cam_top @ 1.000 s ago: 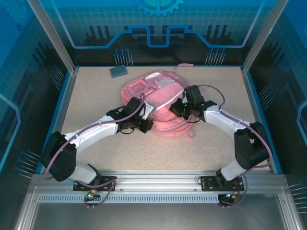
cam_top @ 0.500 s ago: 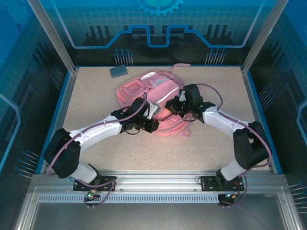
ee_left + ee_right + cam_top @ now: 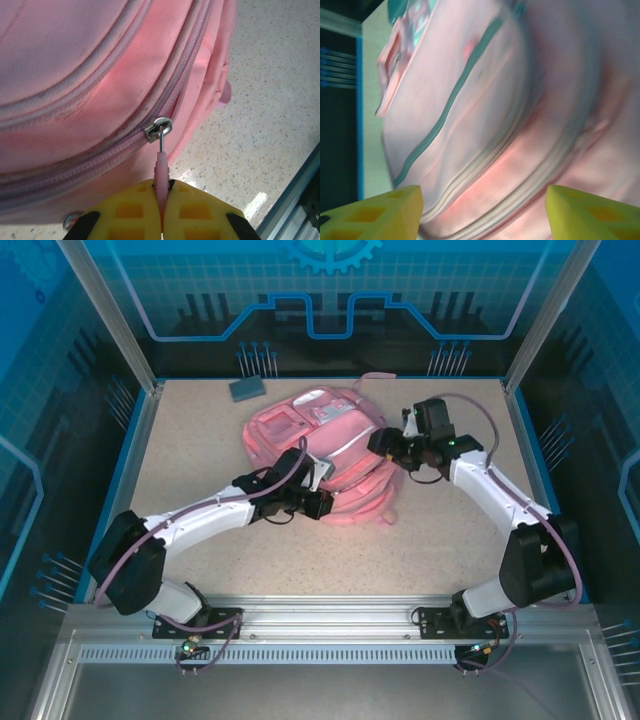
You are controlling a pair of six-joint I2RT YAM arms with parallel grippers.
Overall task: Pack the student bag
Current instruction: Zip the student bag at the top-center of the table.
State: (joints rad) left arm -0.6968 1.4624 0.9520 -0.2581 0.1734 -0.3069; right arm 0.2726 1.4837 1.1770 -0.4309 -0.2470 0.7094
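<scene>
Bag (image 3: 300,430) looks limp, light: grip the zip pull (image 3: 161,170)
Left jaws pinch it at six o'clock; right jaws wide.

Speckled beige tabletop (image 3: 200,470), blue-edged, sits inside an aluminium-post frame (image 3: 105,315); the glowing blue back wall (image 3: 450,300) carries what looks like a gear emblem (image 3: 333,252).

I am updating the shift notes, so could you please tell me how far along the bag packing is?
Done: nothing looks packed; the student bag lies flat on the table. In hand: the left gripper pinches a zip pull on its side, while the right gripper hangs open by it, empty. To do: a small grey item lies on the table beyond the bag.
</scene>
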